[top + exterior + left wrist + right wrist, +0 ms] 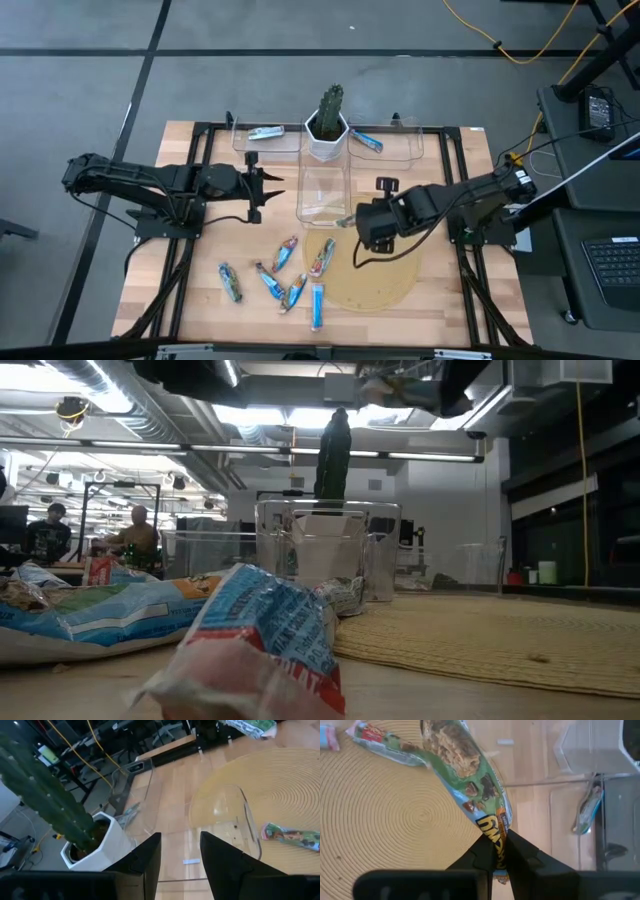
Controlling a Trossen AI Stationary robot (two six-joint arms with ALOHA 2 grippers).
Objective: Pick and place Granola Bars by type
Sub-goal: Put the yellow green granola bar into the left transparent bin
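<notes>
The right gripper [499, 851], fingers clenched on a green bar's [465, 762] end, hangs it near the middle bin's [322, 190] 5 o'clock corner, likely to drop it there by type, while the left gripper [268, 189] waits at the bin's 9 o'clock, fingers released.

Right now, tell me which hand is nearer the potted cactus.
Left. The left hand sits just beside and slightly in front of the potted cactus, open. The right hand, gripping a green-wrapped bar, is farther off over the mat's edge.

- Wooden table [195, 300] carries everything
- Round woven mat [375, 280] lies at the right front; one bar [321, 257] rests on its edge
- Five more Granola Bars [270, 283] lie loose left of it
- Clear bins [322, 190] and a white cactus pot [326, 135] stand behind
</notes>
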